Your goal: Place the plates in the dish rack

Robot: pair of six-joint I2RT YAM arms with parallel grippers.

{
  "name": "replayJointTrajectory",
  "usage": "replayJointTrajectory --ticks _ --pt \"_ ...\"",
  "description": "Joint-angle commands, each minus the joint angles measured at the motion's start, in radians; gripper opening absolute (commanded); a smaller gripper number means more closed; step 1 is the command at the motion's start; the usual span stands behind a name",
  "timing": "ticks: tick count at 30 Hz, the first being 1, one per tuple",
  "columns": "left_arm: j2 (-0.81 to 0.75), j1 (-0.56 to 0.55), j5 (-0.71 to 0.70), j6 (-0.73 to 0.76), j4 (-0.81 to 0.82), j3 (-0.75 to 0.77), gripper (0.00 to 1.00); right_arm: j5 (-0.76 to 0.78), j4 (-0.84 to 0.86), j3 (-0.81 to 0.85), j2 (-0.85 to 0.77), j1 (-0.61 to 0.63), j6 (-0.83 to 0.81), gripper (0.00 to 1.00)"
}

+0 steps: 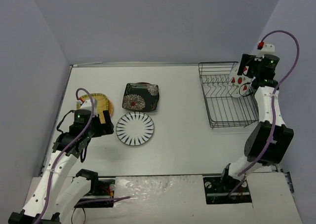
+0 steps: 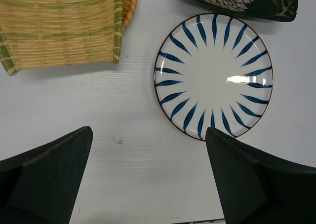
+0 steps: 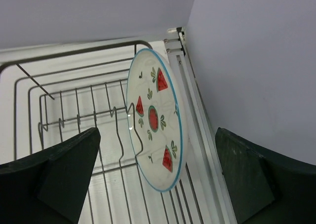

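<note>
The white watermelon plate [image 1: 239, 84] stands on edge between tines at the right side of the black wire dish rack [image 1: 222, 116]. My right gripper [image 1: 250, 75] hovers just above it, open, its jaws wide on either side of the plate [image 3: 155, 118] and not touching it. My left gripper [image 1: 107, 124] is open and empty over bare table [image 2: 148, 135], between the yellow woven-look plate [image 2: 59, 29] and the white striped plate [image 2: 213, 76]. The black floral plate [image 1: 141, 96] lies behind the striped one. An orange-brown plate [image 2: 131, 2] shows under the woven one.
The rack's other tine rows [image 3: 76, 116] hold nothing. A reddish rim [image 1: 143, 83] peeks out behind the floral plate. Grey walls close in the table on the left, back and right; the rack sits near the right wall.
</note>
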Motion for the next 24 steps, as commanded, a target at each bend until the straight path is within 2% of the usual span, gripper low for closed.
replayJointTrajectory --ticks 1,3,6,8,13,20,24 --pt "0.040 0.009 -0.008 -0.097 0.024 0.023 0.97 0.094 0.071 -0.047 -0.209 0.023 0.143 1.00" --pt "0.059 0.007 -0.003 -0.176 0.027 0.014 0.97 0.058 0.074 -0.079 -0.263 0.047 0.235 1.00" --pt "0.113 0.009 0.012 -0.292 0.070 -0.031 0.96 0.073 0.079 -0.171 -0.375 0.197 0.352 1.00" --pt "0.149 0.007 0.016 -0.359 0.127 -0.056 0.90 0.060 0.109 -0.261 -0.448 0.333 0.388 1.00" --pt "0.216 0.007 0.015 -0.441 0.268 -0.158 0.80 -0.015 0.157 -0.423 -0.562 0.569 0.516 1.00" --pt "0.323 -0.010 0.015 -0.489 0.422 -0.222 0.72 -0.078 0.188 -0.639 -0.673 0.756 0.639 1.00" --pt "0.383 -0.024 0.007 -0.495 0.459 -0.222 0.66 -0.082 0.229 -0.721 -0.674 0.817 0.676 1.00"
